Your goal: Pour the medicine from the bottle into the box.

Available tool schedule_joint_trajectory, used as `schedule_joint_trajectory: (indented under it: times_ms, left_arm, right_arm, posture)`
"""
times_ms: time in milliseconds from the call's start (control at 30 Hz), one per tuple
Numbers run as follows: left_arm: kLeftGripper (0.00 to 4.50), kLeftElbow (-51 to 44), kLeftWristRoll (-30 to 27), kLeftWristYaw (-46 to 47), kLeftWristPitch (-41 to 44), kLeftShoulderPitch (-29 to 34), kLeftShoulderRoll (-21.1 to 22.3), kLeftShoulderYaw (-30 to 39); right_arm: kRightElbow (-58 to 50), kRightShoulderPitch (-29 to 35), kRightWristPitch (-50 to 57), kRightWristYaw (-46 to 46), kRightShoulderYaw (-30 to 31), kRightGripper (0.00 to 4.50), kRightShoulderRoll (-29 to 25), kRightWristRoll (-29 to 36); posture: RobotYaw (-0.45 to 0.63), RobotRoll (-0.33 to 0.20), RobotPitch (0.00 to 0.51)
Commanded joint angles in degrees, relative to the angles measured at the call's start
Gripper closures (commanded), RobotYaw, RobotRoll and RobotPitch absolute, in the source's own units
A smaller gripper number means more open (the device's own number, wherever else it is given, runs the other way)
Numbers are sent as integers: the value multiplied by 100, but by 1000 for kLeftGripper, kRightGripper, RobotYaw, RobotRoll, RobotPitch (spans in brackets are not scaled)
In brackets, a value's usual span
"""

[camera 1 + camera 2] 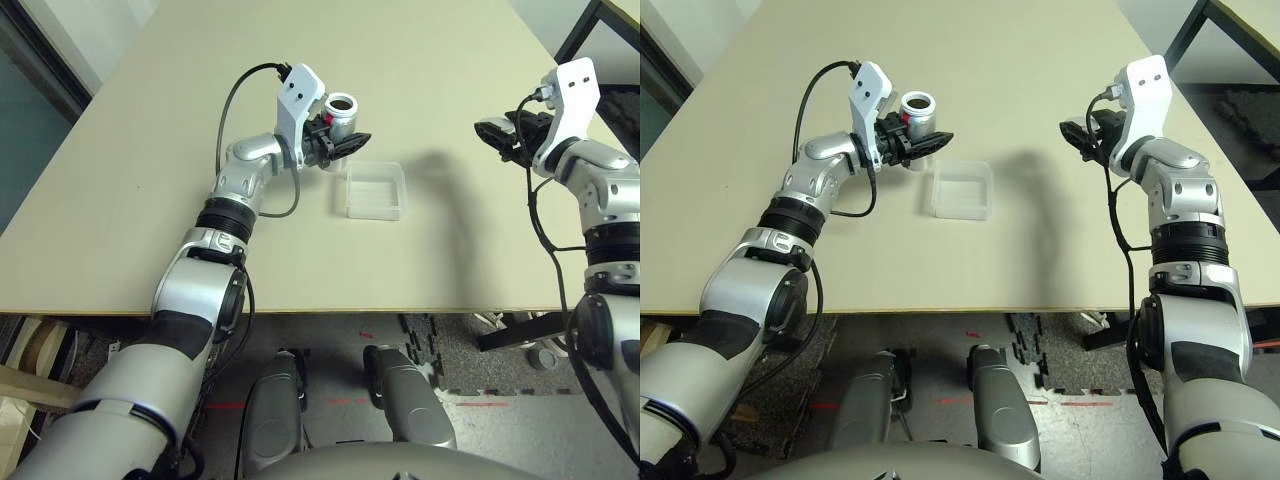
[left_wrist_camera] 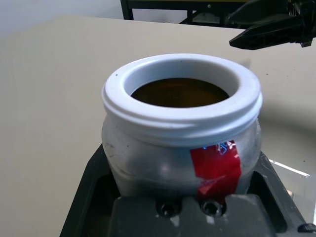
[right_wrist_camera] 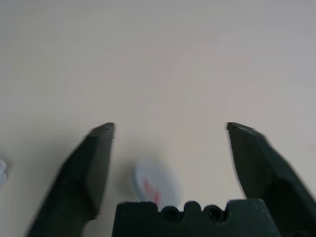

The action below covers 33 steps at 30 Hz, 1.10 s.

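- While my left gripper (image 1: 338, 143) is clamped on the small grey-white cylindrical pill bottle with the red label stripe (image 1: 342, 117), the bottle stands upright, its wide round mouth facing up, held above the beige table (image 1: 150, 200).
- From the bottle, the small square shallow tray of clear plastic (image 1: 376, 190) lies just beside it, on the side nearer me and toward my right arm, resting flat on the table with nothing visible inside it.
- Looking along the left wrist, I see a brownish interior (image 2: 180, 92) down the bottle's mouth; I cannot pick out the tiny medicine piece itself.
- As I judge it, the pour turns on the bottle's long axis: it is vertical now, and the mouth has to tip over toward the tray, with the left arm plainly the nearer one.
- My right gripper (image 1: 1083, 136) hangs well apart from the tray on the far right, fingers spread wide and holding nothing.
- Under those spread fingers, the right wrist view shows a flat grey round cap with a red mark (image 3: 154, 183) falling toward the table.
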Motion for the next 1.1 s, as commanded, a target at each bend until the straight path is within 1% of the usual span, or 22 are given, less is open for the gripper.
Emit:
schedule_joint_trajectory:
  times_ms: [33,200,300,533,767,967,1100]
  left_arm:
    - [1712,121,136,95,65,-48,22,-13]
    - [1712,194,181,139,39,-77,21,0]
    - [1712,239,241,152,-32,-86,34,-14]
    - [1712,391,399,386,-233,-160,89,-31]
    - [1712,487,589,428,-422,-216,131,-95]
    - [1712,571,708,494,-537,-278,156,-115]
    - [1712,592,743,559,-626,-321,141,-101]
  right_arm:
    - [-20,51,-73,4,13,0,18,-22]
    - [-178,111,-22,159,21,0,9,52]
    - [-291,166,4,438,44,0,-25,123]
    - [-1068,621,-20,1708,122,0,-202,522]
    - [-1886,1300,-235,3287,483,0,-549,817]
    - [-2145,1538,-364,3830,653,0,-555,924]
    - [-2172,1561,-319,3845,700,0,-479,961]
  posture:
    - [-231,0,140]
    - [-232,0,142]
    - [-231,0,141]
    - [-231,0,140]
    - [-236,0,139]
    - [-238,0,135]
    - [-237,0,134]
